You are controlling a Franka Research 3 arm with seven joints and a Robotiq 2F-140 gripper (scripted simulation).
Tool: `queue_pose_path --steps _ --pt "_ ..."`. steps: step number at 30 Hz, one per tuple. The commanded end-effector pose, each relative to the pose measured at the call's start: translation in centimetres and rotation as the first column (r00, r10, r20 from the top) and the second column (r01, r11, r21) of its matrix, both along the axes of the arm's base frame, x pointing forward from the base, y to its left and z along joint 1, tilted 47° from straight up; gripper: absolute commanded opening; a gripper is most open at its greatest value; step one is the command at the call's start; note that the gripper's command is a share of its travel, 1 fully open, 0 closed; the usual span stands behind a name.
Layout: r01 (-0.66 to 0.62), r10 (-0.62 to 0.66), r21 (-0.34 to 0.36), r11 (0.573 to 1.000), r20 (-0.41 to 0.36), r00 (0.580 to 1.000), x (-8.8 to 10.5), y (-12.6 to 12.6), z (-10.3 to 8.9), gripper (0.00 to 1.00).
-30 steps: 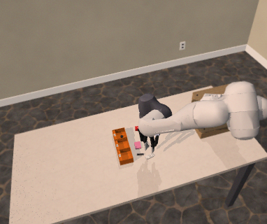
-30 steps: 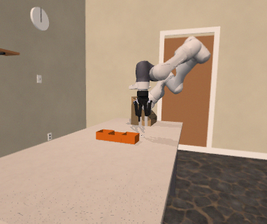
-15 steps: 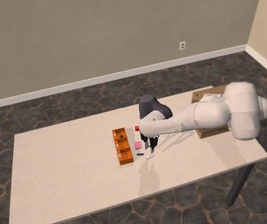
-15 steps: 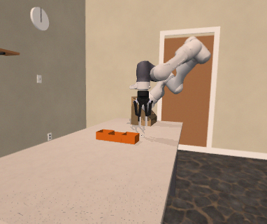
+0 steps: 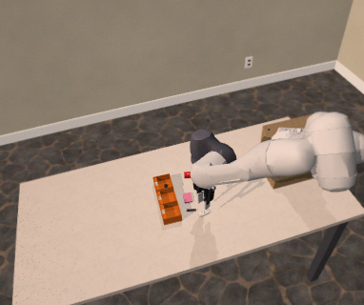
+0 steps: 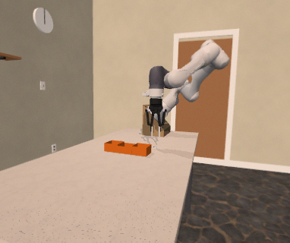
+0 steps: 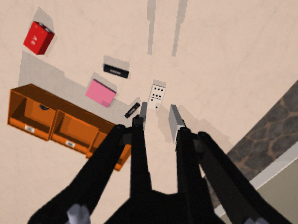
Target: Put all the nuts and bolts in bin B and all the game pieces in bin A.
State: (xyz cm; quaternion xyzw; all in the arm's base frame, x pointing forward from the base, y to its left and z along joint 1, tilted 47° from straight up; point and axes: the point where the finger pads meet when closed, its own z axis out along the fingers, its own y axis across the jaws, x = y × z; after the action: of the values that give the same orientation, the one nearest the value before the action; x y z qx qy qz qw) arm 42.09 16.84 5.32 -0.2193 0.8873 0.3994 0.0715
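An orange bin tray (image 5: pixel 167 199) with three compartments lies mid-table; its far compartment holds a small dark piece (image 5: pixel 166 185). Its labels show in the wrist view (image 7: pixel 60 125) but are too small to read. Right of it lie a red block (image 7: pixel 39 38), a black bar (image 7: pixel 115 70), a pink block (image 7: pixel 100 93), a small dark bolt (image 7: pixel 132 108) and a white domino (image 7: pixel 157 94). My gripper (image 7: pixel 158 110) hangs above the table just short of the domino, with the bolt beside its left finger. The fingers stand narrowly apart with nothing between them. It also shows in the top view (image 5: pixel 205 202).
A brown cardboard box (image 5: pixel 284 157) sits at the back right of the table under the arm. The table's edge and the dark floor lie close on the right in the wrist view (image 7: pixel 260 150).
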Motion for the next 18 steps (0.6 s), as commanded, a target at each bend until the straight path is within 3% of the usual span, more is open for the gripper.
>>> queue_pose_path --steps 1,18 --pt "0.099 -0.102 -0.029 0.995 -0.116 0.988 0.07 -0.18 -0.05 0.25" --pt "0.109 -0.112 -0.032 0.994 -0.127 0.986 0.10 -0.25 -0.12 0.25"
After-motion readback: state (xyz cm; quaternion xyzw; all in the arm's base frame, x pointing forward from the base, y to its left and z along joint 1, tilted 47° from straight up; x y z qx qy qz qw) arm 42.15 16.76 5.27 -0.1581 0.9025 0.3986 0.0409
